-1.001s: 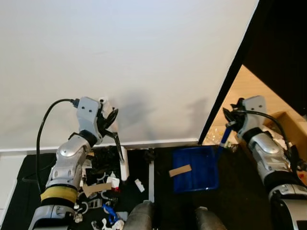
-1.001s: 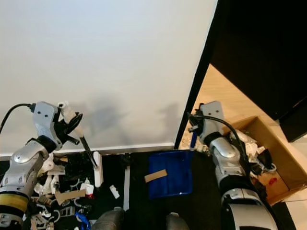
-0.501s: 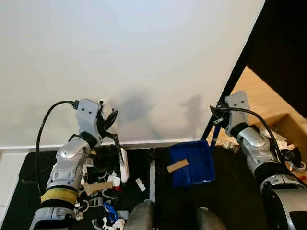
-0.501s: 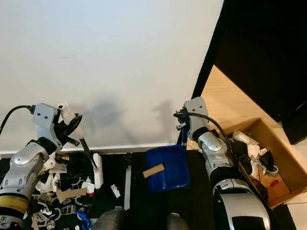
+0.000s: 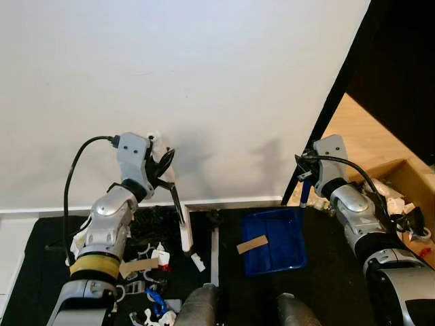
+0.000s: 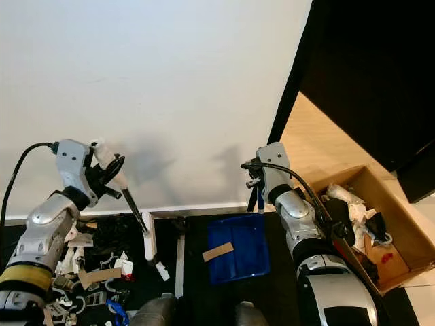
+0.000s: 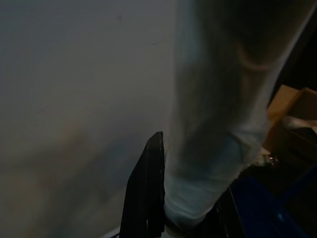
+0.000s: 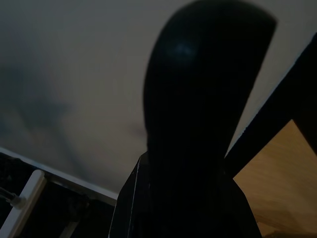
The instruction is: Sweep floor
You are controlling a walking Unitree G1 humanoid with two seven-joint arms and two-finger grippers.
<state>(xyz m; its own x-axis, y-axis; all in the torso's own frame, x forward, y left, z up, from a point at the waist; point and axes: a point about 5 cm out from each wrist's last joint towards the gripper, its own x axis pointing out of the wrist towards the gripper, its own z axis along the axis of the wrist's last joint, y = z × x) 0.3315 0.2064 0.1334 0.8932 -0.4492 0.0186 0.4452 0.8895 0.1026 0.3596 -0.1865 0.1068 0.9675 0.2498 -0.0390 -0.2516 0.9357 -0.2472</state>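
Left gripper (image 5: 163, 161): raised in front of the white wall (image 5: 190, 81), jaws closed around the pale handle end of the brush (image 5: 182, 221).
Brush: black shaft slants down from the left gripper; its white head rests on the black floor mat (image 5: 326, 285), just beside the litter.
Litter pile (image 5: 139, 261): white, black, tan and blue scraps heaped on the mat below the left arm (too small and jumbled to identify piece by piece).
Right gripper (image 5: 305, 178): near the dark door edge, jaws clamped on the blue upright handle of the dustpan (image 5: 275, 239).
Dustpan: blue tray lying flat on the mat, between the litter and the doorway, well apart from the brush head.
Cardboard strip (image 5: 252, 244): tan, lying inside the dustpan tray, near its left side.
White bar (image 5: 213, 255): thin, lies on the mat between brush head and dustpan.
Cardboard box (image 6: 380, 234): open, on the wooden floor to the right, holds white and dark items (contents unclear).
Writing: no brand, label or text legible anywhere.
Left wrist view: blurred pale handle against one black finger (image 7: 146, 198).
Right wrist view: dark, the dustpan's handle end between two black fingers (image 8: 198, 124) before the wall.
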